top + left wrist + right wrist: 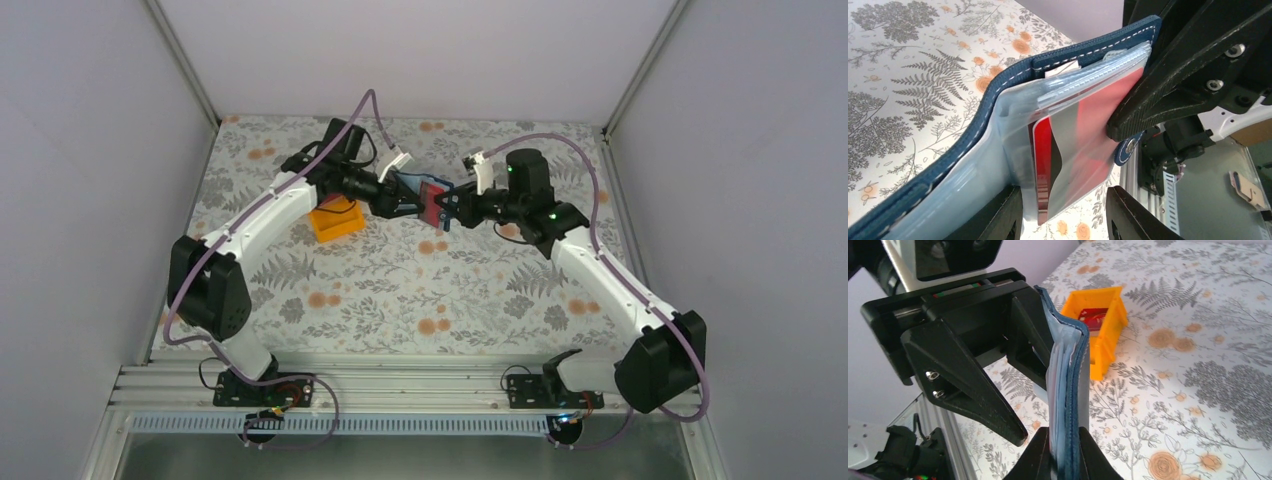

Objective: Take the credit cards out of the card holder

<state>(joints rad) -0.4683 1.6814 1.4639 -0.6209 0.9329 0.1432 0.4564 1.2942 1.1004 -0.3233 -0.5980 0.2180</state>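
Observation:
The blue card holder [1009, 82] hangs open in the air above the table, its clear inner pockets facing my left wrist camera. Red credit cards [1044, 150] sit in those pockets, one edge sticking out below. My right gripper [1065, 452] is shut on the card holder's [1079, 380] edge and holds it upright. My left gripper [1063, 217] is open, its fingers either side of the cards' lower edge without touching them. In the top view the left gripper [412, 203] and right gripper [447, 208] meet at the card holder [433, 200]. Another red card [1095, 315] lies in the orange tray.
The orange tray [337, 218] stands on the floral tablecloth just left of the grippers, below the left arm; it also shows in the right wrist view [1108, 340]. Grey walls enclose the table on three sides.

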